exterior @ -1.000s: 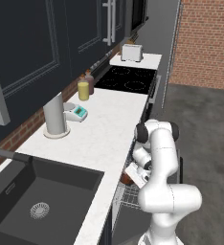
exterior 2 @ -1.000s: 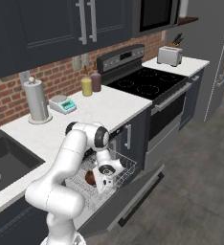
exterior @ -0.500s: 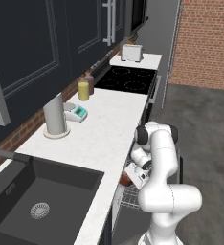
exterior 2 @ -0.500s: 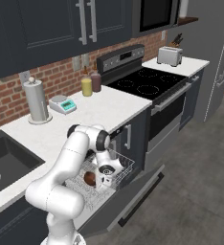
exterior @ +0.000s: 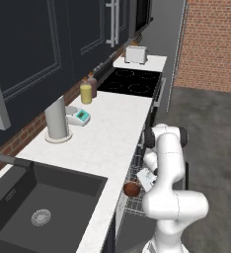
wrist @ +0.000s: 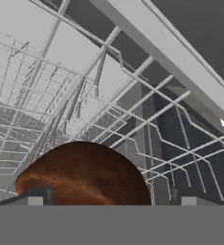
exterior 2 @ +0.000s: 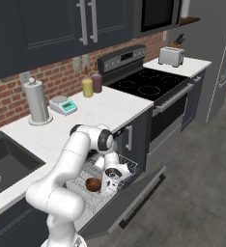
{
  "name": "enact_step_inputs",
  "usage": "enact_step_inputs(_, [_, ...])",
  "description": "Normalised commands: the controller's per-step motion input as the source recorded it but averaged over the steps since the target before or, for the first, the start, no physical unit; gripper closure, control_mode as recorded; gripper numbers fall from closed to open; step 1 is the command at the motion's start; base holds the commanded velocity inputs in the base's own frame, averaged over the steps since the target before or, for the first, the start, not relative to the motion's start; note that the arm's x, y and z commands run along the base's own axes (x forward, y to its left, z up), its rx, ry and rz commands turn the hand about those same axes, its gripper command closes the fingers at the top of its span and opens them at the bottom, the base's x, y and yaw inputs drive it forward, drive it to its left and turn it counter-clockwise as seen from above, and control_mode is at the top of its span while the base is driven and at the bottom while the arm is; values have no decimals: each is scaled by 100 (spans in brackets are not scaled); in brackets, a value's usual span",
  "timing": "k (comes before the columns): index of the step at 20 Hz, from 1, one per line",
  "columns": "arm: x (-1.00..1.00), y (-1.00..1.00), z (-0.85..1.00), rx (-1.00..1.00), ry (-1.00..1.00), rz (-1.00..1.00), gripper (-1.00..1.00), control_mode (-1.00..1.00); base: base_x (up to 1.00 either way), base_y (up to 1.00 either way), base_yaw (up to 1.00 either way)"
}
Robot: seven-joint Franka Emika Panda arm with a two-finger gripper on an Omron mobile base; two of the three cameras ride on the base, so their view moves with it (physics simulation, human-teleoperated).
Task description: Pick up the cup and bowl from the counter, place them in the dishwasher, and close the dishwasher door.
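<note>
Jaws spread wide, down inside the dishwasher (exterior 2: 134, 190), with nothing pinched between them. In the hand view the two dark fingertips (wrist: 37, 197) stand far apart at the bottom, and one glossy reddish-brown bowl (wrist: 85, 174) sits in the gap. It lies close against one tip and well clear of the other. I cannot tell whether it touches that near tip.

Seen from the right base camera, the bowl (exterior 2: 92, 184) rests in the single light grey wire rack (exterior 2: 81, 181), just beside the jaws on the sink side. The left base camera catches it (exterior: 132, 188) at the rack's edge (exterior: 132, 205), below the bench lip. Beneath the jaws, the hand view adds a close look at the rack's crossing wires and a pale bar running slantwise past them.

Below and in front of the jaws, the dishwasher door (exterior 2: 129, 207) hangs dropped open, one dark bar handle along its outer edge; the right base view shows this plainly.

Above the jaws runs the white bench (exterior: 112, 128). On it stand:
- one tall grey cylinder (exterior: 56, 118) on a round base
- one small scale (exterior: 79, 116) with a teal face, too small to read
- one yellow bottle (exterior: 86, 92)
- one dark bottle (exterior: 92, 85) just behind the yellow one

Farther along are one black cooktop (exterior 2: 146, 84) and one toaster (exterior 2: 171, 57). Back past the arm is one black sink (exterior: 38, 207) with its round drain.
</note>
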Motion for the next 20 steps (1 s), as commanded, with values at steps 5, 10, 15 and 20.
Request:
enact_step_inputs(5, [-55,-39,90,11,-6,-6,-100,-100,0,0,0])
enact_step_inputs(10, [-54,-44,100,17,-11,-2,-100,-100,0,0,0])
enact_step_inputs(15, [-29,-79,100,16,-4,-1,-100,-100,0,0,0])
enact_step_inputs(20, [-14,-100,65,16,0,-2,-100,-100,0,0,0])
